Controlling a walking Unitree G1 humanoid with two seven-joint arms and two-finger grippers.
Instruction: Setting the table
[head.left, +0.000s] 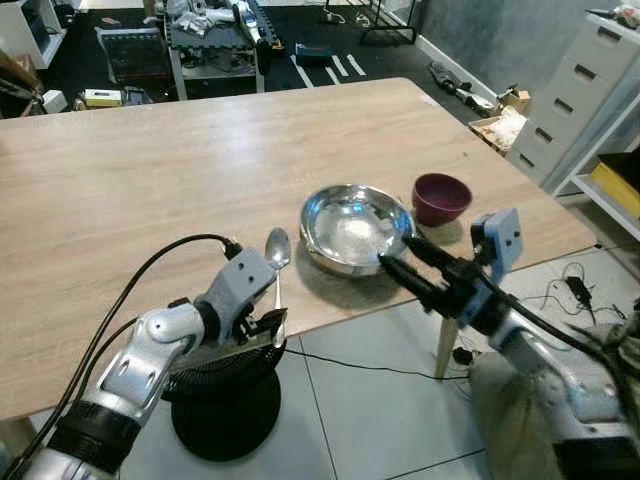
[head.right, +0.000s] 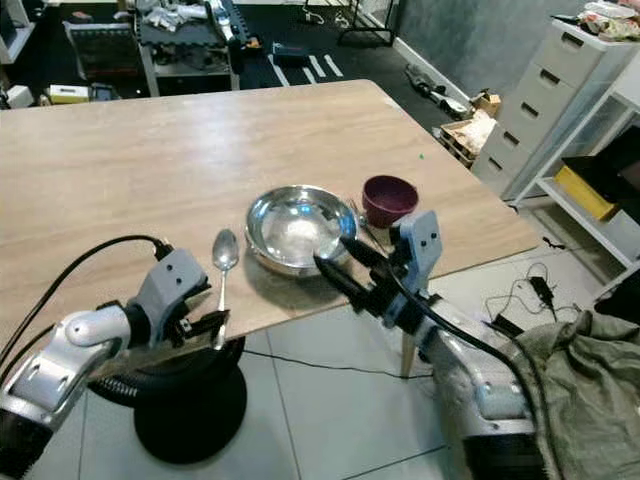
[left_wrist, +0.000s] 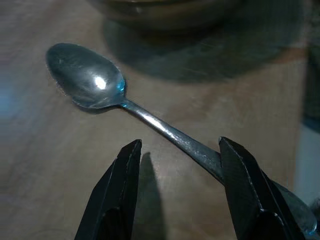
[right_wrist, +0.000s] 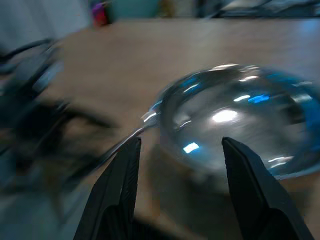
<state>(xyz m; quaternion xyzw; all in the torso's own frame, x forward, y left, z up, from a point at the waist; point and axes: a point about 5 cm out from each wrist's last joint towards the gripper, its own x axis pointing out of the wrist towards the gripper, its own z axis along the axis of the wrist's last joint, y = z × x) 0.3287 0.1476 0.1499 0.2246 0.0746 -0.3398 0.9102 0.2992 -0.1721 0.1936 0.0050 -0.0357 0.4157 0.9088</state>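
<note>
— Where's the spoon (head.left: 277, 262) right now?

— Flat on the wooden table (head.left: 150, 170), near the front edge, just left of the steel bowl (head.left: 356, 228). Its scoop points away from the robot and the handle runs back toward the edge.

— And the left gripper (left_wrist: 175, 165)?

— Down at the handle end. Its two black fingers are spread apart; one finger (left_wrist: 240, 175) lies over the handle, the other stands clear, so nothing is pinched yet.

— The right gripper (head.left: 395, 255)?

— Reaching in from the right, its fingertips at the near rim of the bowl. The fingers (right_wrist: 120, 190) are spread wide and hold nothing (that wrist picture is blurred, mind you).

— Anything else on the table?

— A small dark red bowl (head.left: 441, 197) just right of the steel one, near the table's corner.
</note>
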